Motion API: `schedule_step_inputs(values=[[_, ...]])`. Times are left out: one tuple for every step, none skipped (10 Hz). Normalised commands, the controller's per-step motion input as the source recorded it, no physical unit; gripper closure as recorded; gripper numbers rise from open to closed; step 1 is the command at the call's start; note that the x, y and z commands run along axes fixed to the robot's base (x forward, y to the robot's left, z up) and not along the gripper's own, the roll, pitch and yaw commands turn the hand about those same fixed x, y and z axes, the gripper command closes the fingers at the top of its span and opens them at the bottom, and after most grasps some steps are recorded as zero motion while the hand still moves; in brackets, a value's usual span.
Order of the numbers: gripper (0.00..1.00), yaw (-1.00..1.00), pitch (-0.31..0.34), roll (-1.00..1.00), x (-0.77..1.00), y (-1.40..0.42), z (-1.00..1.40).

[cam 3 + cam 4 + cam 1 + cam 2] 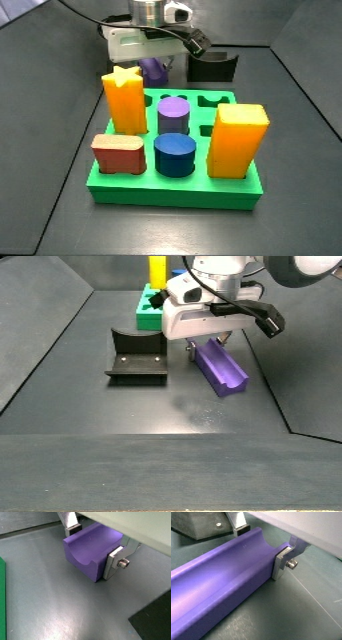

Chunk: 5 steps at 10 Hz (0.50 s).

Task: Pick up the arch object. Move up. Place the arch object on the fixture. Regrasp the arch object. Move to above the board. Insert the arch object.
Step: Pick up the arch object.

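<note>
The purple arch object (221,368) lies on its side on the grey floor, groove up, behind the board. It shows in both wrist views (90,549) (224,577) and peeks out behind the yellow star in a side view (155,71). My gripper (92,548) (261,547) is down over its far end (201,344), one silver finger (113,562) flat against one side and the other finger (69,529) against the opposite side. The jaws are shut on the arch. The dark fixture (136,359) (211,68) (201,527) stands beside it.
The green board (174,188) (144,311) carries a yellow star (123,98), a purple cylinder (173,115), a blue cylinder (175,155), a red block (118,154) and an orange block (237,140). Dark walls ring the floor.
</note>
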Motion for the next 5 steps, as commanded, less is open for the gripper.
schedule_step_inputs(values=[[1.00, 0.00, 0.000, 0.00, 0.00, 0.00, 0.00], [1.00, 0.00, 0.000, 0.00, 0.00, 0.00, 0.00], [1.00, 0.00, 0.000, 0.00, 0.00, 0.00, 0.00], [1.00, 0.00, 0.000, 0.00, 0.00, 0.00, 0.00], [1.00, 0.00, 0.000, 0.00, 0.00, 0.00, 0.00]])
